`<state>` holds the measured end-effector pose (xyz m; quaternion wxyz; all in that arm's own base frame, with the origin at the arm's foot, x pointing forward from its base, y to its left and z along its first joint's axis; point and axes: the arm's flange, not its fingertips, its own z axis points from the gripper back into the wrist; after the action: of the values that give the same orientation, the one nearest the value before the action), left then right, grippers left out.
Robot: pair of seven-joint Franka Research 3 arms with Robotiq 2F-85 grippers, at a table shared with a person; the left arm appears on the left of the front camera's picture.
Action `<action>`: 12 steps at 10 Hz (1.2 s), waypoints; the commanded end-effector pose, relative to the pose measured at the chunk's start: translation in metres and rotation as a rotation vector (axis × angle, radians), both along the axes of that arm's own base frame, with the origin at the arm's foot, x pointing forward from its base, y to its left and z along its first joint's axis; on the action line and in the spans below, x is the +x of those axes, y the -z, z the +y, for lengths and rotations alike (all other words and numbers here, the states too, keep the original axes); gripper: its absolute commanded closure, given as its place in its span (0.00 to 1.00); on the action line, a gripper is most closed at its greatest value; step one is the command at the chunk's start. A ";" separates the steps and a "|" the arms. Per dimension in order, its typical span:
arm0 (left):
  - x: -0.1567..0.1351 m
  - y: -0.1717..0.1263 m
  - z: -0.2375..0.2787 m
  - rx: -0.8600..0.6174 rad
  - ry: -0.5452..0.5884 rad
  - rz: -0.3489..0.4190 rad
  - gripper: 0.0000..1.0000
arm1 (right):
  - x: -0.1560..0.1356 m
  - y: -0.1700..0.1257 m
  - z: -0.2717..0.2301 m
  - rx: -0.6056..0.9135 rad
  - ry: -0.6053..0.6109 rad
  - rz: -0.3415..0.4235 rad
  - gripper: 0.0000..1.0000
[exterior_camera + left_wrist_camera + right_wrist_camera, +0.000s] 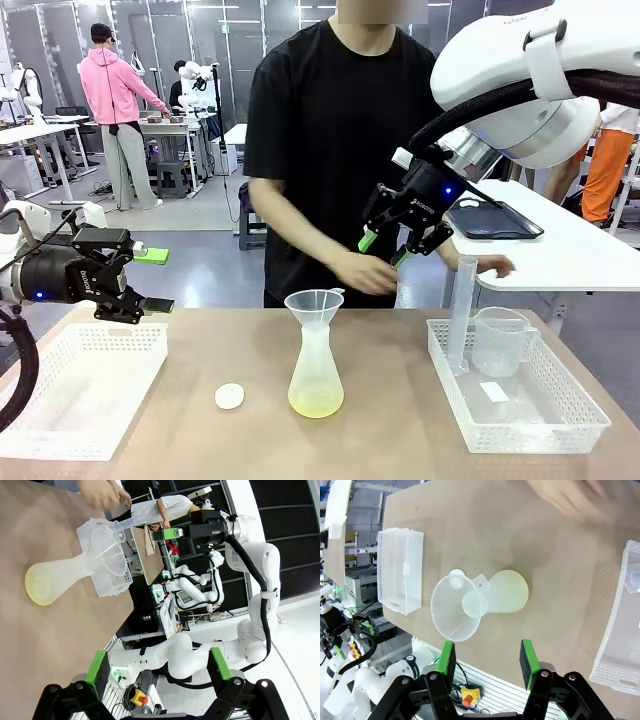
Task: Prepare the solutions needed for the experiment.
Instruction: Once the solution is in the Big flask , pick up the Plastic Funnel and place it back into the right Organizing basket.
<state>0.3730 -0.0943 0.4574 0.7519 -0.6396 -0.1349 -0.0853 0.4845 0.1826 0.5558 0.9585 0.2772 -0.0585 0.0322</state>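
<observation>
Right tool [392,248], upper right of centre: fingers apart, nothing between them, hanging just above the person's hand [365,272] at the brown worktop's [400,440] far edge. Left tool [152,281], at left: wide apart and empty, over a white mesh plastic basket [100,328]. A pale yellow-green solution lies in the bottom of the frosted white conical flask [316,360] at frame centre, with a clear plastic funnel [313,302] in its neck. Likely between pours. Wait for the hand to clear, come in from above and stay off the funnel rim, which looks tippy. Open room left of the flask, bar a small round white cap [230,396]. A second white mesh basket [520,440] crowds the lower right.
</observation>
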 end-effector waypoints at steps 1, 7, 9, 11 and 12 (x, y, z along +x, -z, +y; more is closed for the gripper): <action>0.000 -0.001 0.000 -0.016 0.006 -0.001 0.00 | 0.001 0.000 0.000 0.000 0.003 -0.003 0.34; 0.000 -0.001 0.000 -0.016 0.006 -0.001 0.00 | 0.016 0.006 0.041 -0.182 -0.074 0.118 0.34; 0.000 -0.001 0.000 -0.016 0.006 -0.001 0.00 | 0.025 0.016 0.055 -0.194 -0.095 0.135 0.34; 0.000 -0.001 0.000 -0.016 0.006 -0.001 0.00 | 0.035 0.025 0.068 -0.209 -0.097 0.154 0.34; 0.000 -0.001 0.000 -0.016 0.006 -0.001 0.00 | 0.037 0.029 0.073 -0.214 -0.089 0.168 0.34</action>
<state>0.3730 -0.0943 0.4574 0.7520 -0.6396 -0.1349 -0.0853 0.5159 0.2458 0.5209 0.9783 0.1914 0.0298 0.0740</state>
